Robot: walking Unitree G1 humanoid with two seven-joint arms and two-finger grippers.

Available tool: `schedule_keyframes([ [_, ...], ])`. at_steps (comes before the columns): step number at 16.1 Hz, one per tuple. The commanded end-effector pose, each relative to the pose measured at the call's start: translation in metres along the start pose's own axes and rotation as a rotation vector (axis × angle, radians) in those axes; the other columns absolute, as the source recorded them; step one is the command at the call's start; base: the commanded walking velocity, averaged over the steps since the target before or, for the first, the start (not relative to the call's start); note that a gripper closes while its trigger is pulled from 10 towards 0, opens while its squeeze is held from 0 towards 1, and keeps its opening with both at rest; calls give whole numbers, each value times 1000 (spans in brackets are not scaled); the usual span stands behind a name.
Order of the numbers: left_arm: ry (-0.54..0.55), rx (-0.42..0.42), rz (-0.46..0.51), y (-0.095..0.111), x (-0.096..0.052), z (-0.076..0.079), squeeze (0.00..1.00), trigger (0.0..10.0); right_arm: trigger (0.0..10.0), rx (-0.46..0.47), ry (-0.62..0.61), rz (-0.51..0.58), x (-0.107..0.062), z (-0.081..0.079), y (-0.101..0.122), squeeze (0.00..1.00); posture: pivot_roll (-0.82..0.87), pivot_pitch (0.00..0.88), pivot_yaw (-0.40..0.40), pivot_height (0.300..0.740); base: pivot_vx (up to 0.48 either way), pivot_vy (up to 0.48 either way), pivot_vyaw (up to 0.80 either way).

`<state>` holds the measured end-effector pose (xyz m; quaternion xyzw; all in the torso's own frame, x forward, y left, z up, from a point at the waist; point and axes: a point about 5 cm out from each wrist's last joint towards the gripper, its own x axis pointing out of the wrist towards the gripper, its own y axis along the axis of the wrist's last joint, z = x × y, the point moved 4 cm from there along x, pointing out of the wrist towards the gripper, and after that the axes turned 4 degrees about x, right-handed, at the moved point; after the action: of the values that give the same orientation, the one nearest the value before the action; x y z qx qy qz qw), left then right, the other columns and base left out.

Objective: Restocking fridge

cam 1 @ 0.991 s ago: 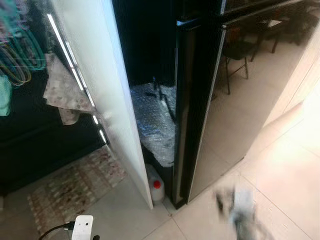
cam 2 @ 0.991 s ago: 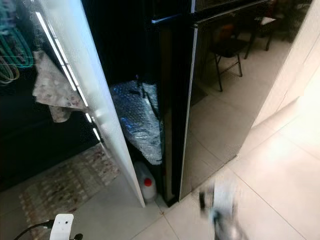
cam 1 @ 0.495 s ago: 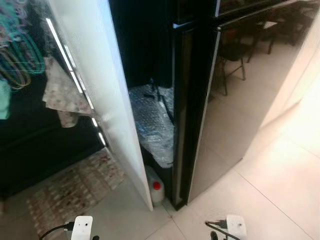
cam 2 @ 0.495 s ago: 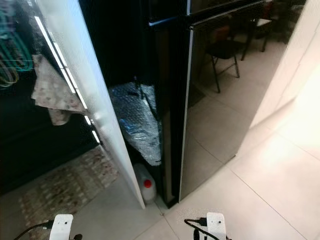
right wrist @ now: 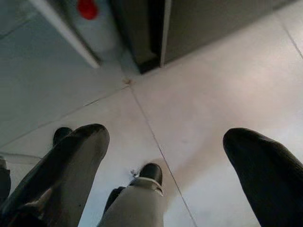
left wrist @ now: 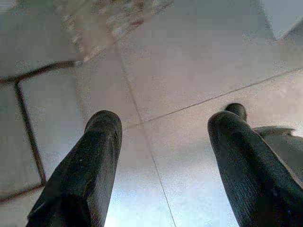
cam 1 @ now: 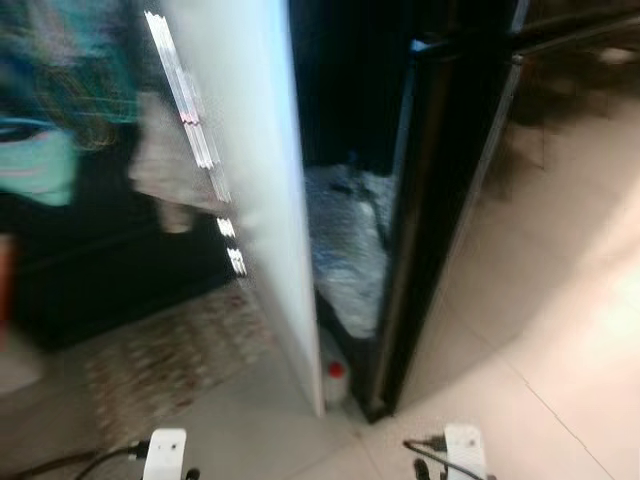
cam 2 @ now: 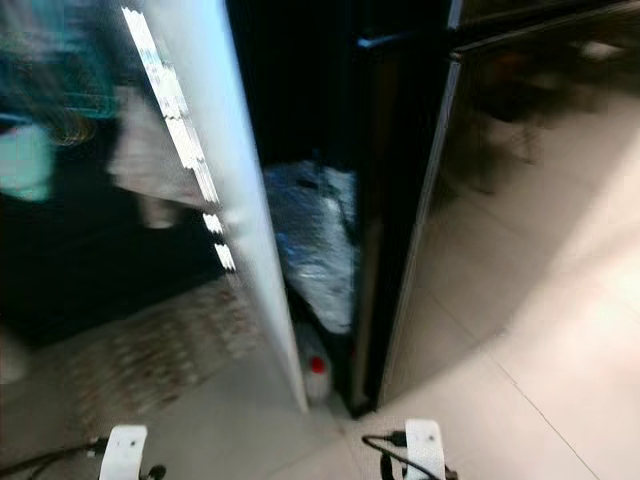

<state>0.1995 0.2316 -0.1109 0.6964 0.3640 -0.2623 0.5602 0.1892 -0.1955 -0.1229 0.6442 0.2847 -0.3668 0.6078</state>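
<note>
Head views, blurred: the black fridge (cam 1: pixel 440 190) stands ahead of both grippers, beyond pale floor tiles (right wrist: pixel 213 94). A white panel (cam 1: pixel 265 180) rises left of it, with a bubble-wrapped bundle (cam 1: pixel 345 245) and a red-capped jug (right wrist: pixel 92 21) in the gap between. Left gripper (left wrist: pixel 163 135) — fingers spread wide, holding nothing, pointed at the floor, a patterned rug (cam 1: pixel 170 350) ahead. Right gripper (right wrist: pixel 165 144) — fingers likewise wide apart and holding nothing, with the jug and the fridge's lower corner just ahead.
</note>
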Motion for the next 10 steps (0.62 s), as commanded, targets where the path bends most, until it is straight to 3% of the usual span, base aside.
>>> schedule_keyframes([
  [1,8,-3,-22,-7,-1,-3,0,10000,10000,4,1,-9,0,-1,-3,0,-22,28,65,740,0,0,800],
  [4,8,-3,-22,-7,-1,-3,0,10000,10000,4,2,-9,0,-1,-3,0,-22,28,65,740,0,0,800],
  [5,10,-35,-32,-10,-2,2,0,10000,10000,-29,27,-18,0,-3,-2,0,-13,30,-2,740,0,0,800],
  [7,12,-87,-52,-18,-4,10,0,10000,10000,-84,62,-32,0,-5,-2,0,-15,32,-15,740,0,0,800],
  [10,7,-125,-78,-30,-8,22,0,10000,10000,-145,77,-49,-1,6,-5,0,-2,21,-61,740,0,0,800],
])
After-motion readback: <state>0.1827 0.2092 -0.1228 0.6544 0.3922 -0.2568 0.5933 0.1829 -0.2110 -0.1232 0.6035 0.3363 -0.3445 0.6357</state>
